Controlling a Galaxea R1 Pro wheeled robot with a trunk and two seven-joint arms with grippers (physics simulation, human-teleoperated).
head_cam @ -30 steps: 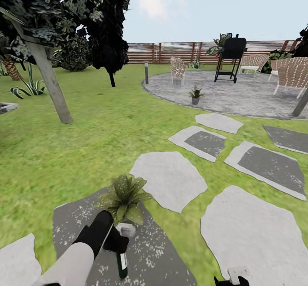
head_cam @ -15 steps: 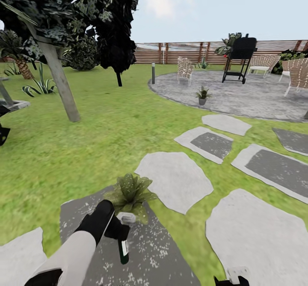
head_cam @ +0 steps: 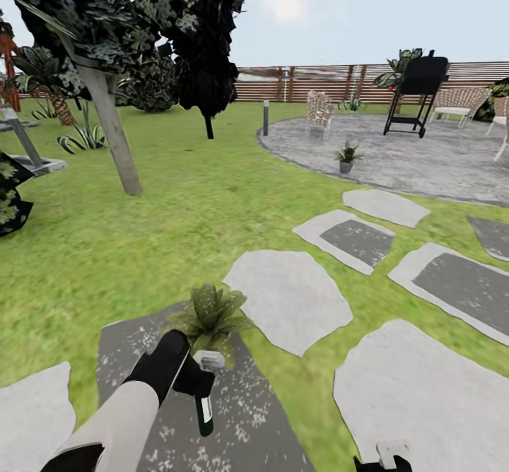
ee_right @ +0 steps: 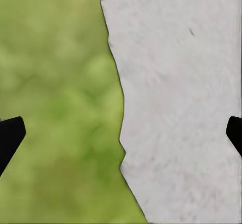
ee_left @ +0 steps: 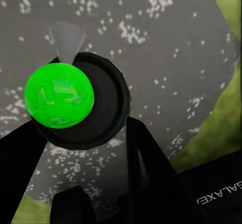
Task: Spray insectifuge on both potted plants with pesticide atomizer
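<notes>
Leftward-panned camera; left tool (head_cam: pixel 189 380) still pinches atomizer (head_cam: pixel 203 403) beside potted plant (head_cam: pixel 210 314), right tool (ee_right: pixel 121 133) spread.

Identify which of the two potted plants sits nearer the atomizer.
The potted plant on the dark speckled slab, just beyond the atomizer; the other stands on the patio.

two potted plants (head_cam: pixel 209 314), perhaps eight slabs (head_cam: pixel 290 299)

Left pincer (head_cam: pixel 189 380) partly open around the atomizer; right pincer (ee_right: pixel 121 133) spread wide.
</notes>
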